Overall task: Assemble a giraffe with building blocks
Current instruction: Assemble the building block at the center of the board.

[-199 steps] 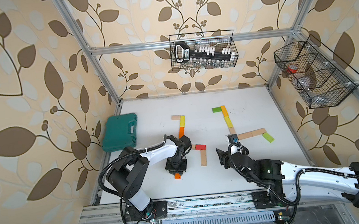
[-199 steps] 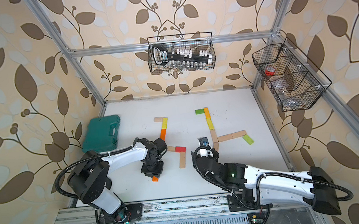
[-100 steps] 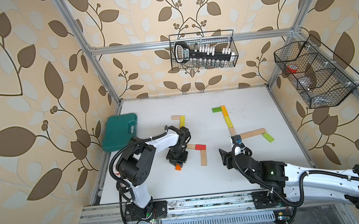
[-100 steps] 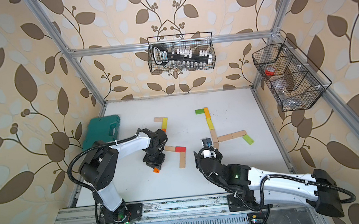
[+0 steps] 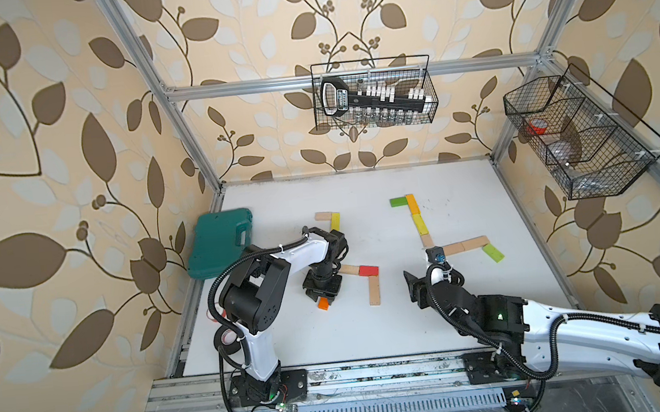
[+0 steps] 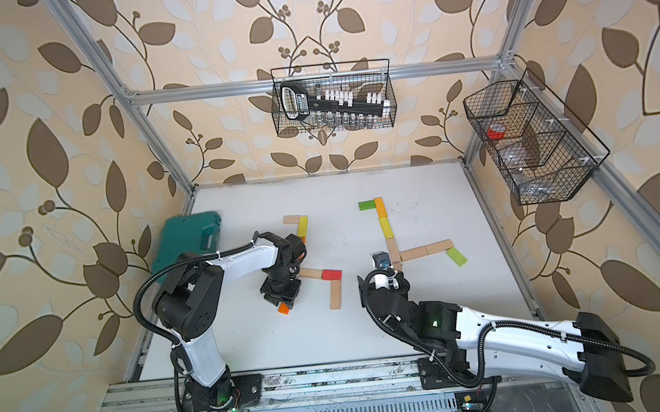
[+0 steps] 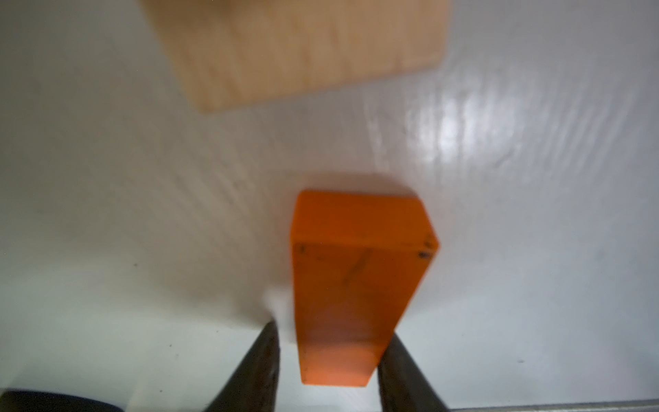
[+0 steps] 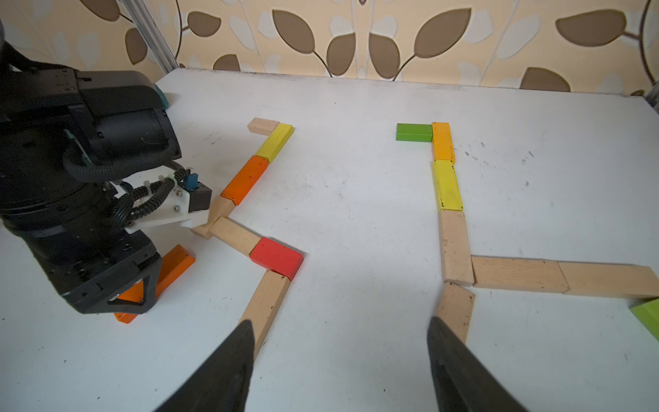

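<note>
Left tool (image 7: 331,335) over white table (image 5: 375,336)

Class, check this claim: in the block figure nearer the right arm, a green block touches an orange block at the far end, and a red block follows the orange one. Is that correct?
Not quite. After the orange block comes a yellow block, not a red one, as the right wrist view shows. The green block does touch the orange one at the far end.

Top views: high, downward, share whole table (image 5: 465,201). Left wrist: close, downward. Right wrist: low, facing wall (image 8: 356,35).
</note>
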{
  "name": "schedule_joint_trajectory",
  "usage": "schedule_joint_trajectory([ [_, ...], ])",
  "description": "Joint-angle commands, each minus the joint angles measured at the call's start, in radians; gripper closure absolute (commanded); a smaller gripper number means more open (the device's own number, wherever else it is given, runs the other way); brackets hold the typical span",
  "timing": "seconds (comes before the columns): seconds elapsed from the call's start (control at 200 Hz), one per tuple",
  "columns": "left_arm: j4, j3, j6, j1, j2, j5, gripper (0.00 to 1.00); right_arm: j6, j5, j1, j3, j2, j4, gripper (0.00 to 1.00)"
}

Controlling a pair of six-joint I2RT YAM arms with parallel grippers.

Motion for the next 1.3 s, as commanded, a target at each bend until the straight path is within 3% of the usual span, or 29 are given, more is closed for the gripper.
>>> schedule_joint_trajectory([
  [0.0, -0.032, 0.021, 0.005, 0.005, 0.004, -0.013, 0.67, -0.010, 0.022, -0.007, -0.017, 0.006, 0.017, 0.27],
  [0.205, -0.026, 0.032, 0.014, 0.007, -0.001, -0.007, 0.77, -0.012, 0.013, -0.013, -0.015, 0.013, 0.021, 0.26],
  [1.3, -0.035, 0.093, 0.014, 0.034, 0.052, -0.030, 0.79, -0.014, -0.018, -0.041, -0.034, -0.001, 0.031, 0.26],
])
